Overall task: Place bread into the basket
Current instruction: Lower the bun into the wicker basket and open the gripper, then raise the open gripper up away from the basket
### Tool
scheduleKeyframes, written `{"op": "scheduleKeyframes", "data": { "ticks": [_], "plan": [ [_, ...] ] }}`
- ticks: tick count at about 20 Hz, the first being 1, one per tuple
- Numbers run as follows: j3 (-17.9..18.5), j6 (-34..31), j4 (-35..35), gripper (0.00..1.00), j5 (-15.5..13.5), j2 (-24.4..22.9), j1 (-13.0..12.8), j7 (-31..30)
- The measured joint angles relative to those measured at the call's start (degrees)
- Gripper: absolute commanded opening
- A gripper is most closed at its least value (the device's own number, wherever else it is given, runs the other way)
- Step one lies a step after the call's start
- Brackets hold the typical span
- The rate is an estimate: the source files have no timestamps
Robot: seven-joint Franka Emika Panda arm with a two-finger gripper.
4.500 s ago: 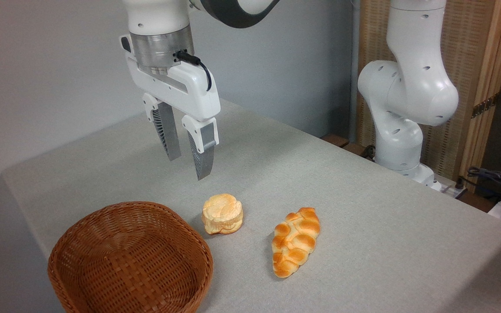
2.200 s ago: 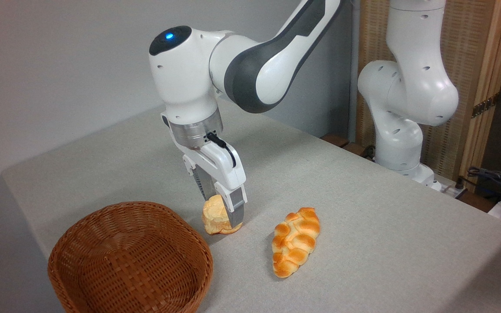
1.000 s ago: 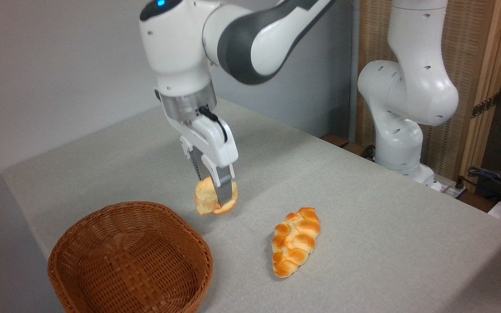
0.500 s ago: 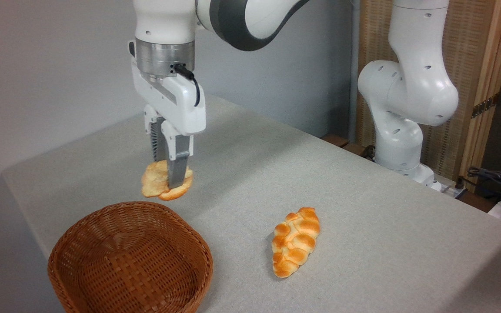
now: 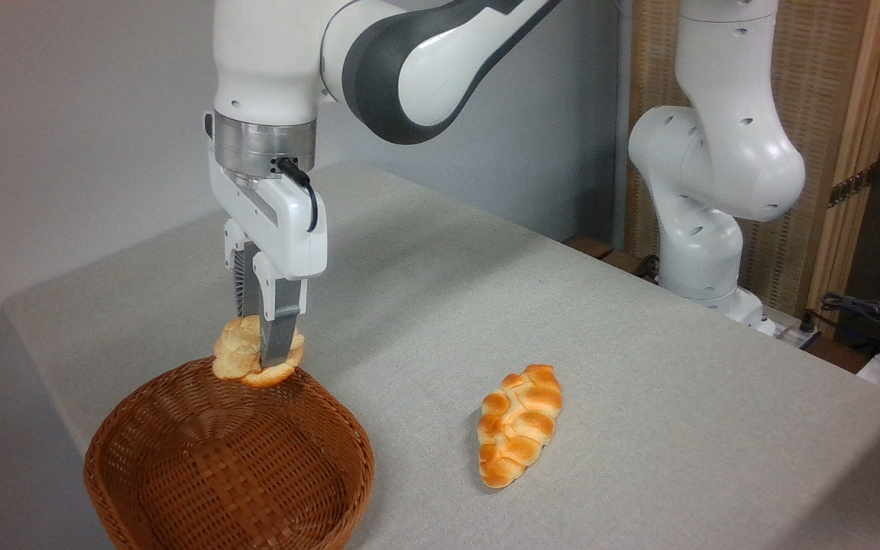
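End effector (image 5: pixel 263 347) vertical, gripping bread (image 5: pixel 245 359), above basket (image 5: pixel 180 489)

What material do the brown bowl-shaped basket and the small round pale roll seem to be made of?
Brown bowl-shaped basket: woven wicker, matte, with visible interlaced strands. Small round pale roll: looks like baked bread with cracked layers; possibly a soft foam replica, since it dents between the gripper fingers.

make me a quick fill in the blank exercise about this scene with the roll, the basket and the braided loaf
1. The end effector is shut on the ____, a small round roll.
2. The bread hangs above the far rim of the ____.
3. The basket has ____ inside it.
4. The braided loaf lies on the ____, to the right of the basket.

Missing words: bread; basket; nothing; table
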Motion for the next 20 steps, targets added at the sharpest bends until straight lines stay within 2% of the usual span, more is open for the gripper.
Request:
{"op": "scheduleKeyframes", "data": {
  "ticks": [12,15,20],
  "plan": [
    [-0.1,0.0,0.5,1.0,0.0,-0.2,0.0,-0.2],
    [-0.1,-0.4,0.9,1.0,0.0,-1.7,0.1,-3.0],
    [0.0,-9.9,1.5,1.0,0.0,-3.8,0.1,-5.1]
  ]
}}
